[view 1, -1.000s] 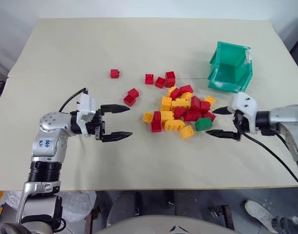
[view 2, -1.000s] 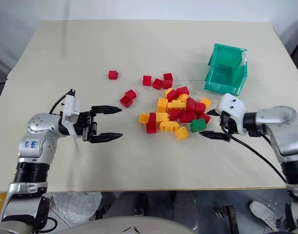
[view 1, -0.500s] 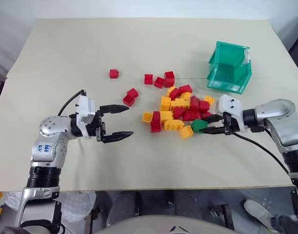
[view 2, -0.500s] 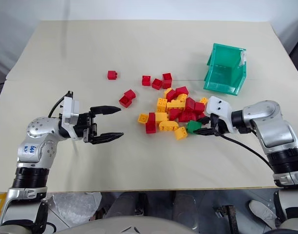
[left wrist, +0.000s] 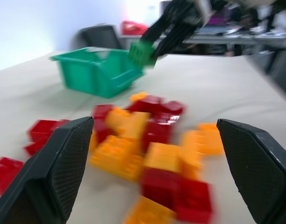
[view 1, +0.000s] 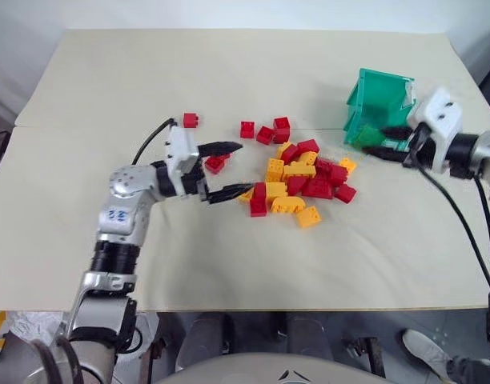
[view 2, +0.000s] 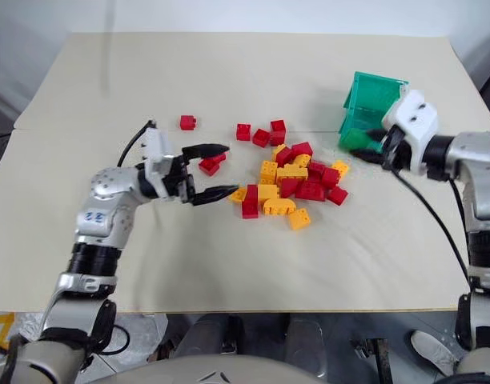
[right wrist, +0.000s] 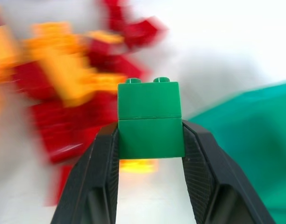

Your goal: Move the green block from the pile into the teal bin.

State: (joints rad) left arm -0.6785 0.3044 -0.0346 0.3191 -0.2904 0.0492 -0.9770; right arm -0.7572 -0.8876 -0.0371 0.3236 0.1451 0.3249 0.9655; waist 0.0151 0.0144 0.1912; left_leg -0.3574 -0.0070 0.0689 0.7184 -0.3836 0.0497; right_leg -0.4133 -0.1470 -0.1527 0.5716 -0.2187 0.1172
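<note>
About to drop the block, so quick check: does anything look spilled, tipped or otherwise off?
Nothing stands out. The right gripper grips the green block squarely beside the teal bin, which stands upright. A few red bricks lie loose away from the pile.

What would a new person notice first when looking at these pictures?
Probably the green block, clamped between the fingers of the right gripper and held in the air beside the teal bin. Next comes the pile of red and yellow bricks mid-table, with the open left gripper at its edge.
</note>
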